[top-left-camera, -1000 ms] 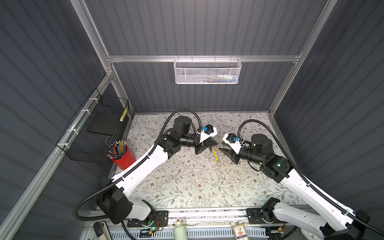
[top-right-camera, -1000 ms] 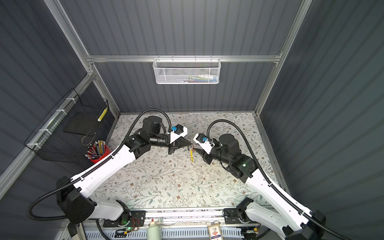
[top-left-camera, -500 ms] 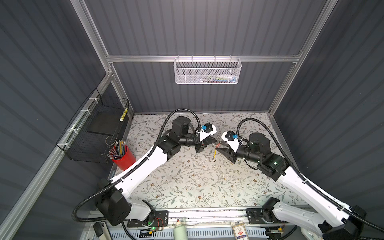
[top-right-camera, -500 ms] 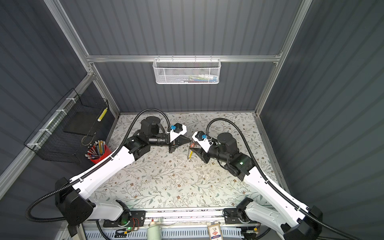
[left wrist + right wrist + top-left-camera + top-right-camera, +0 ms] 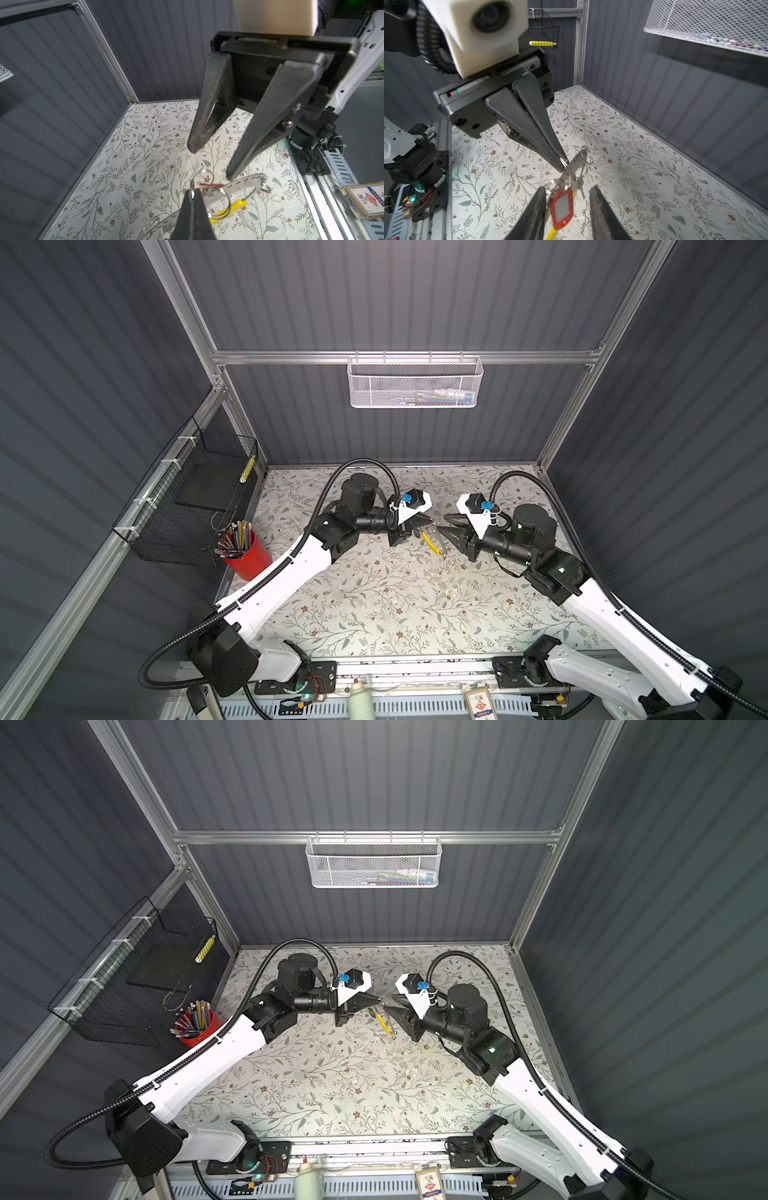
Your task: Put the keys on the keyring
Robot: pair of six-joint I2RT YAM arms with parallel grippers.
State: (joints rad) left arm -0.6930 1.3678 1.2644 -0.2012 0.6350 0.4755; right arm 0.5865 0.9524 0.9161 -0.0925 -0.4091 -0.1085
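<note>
My left tool (image 5: 562, 164) is pinching the keyring (image 5: 245, 183) off the table (image 5: 374, 614); my right tool (image 5: 212, 162) is spread, just beside the red tag (image 5: 562, 207).

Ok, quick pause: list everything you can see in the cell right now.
keyring: one, grey with a yellow segment, between the two arms
red-tagged key: one, silvery with red tag, hanging at the keyring
floral mat: one, pale leaf print, covering the table
pencil cup: one, red, at the mat's left edge
wire basket: one, black, left wall
yellow marker: one, yellow, in the wire basket
mesh basket: one, white, back rail
card box: one, pale printed, front rail
left end effector: one, black, shut on the keyring
right end effector: one, black, open around the red tag
</note>
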